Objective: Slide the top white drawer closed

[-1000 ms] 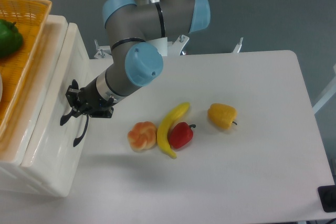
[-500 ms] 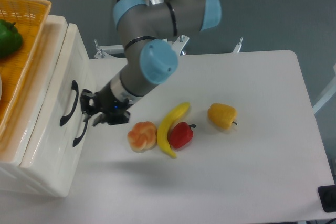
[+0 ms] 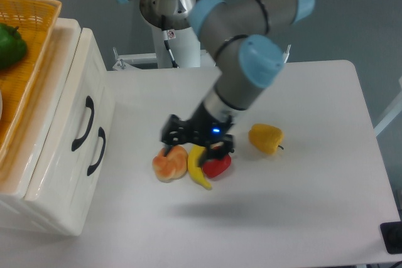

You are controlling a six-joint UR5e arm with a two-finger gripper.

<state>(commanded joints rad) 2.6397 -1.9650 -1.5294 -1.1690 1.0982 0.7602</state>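
Observation:
The top white drawer [image 3: 70, 101] sits flush with the front of the cream-white cabinet [image 3: 44, 186] at the left, its black curved handle [image 3: 81, 123] showing in full. The lower drawer's handle [image 3: 95, 150] lies just right of it. My gripper [image 3: 171, 137] hovers over the table well to the right of the cabinet, above an orange round bread roll. Its black fingers look spread, with nothing between them. It touches neither drawer.
An orange woven basket [image 3: 31, 14] holding a green pepper [image 3: 11, 45] rests on the cabinet top. On the table lie a banana [image 3: 200, 171], a red pepper [image 3: 218, 164] and a yellow pepper [image 3: 266, 138]. My arm spans the table's back middle.
My gripper has left the drawer handles and swung right across the table to above the bread roll. The top handle, covered a second ago, is now fully visible.

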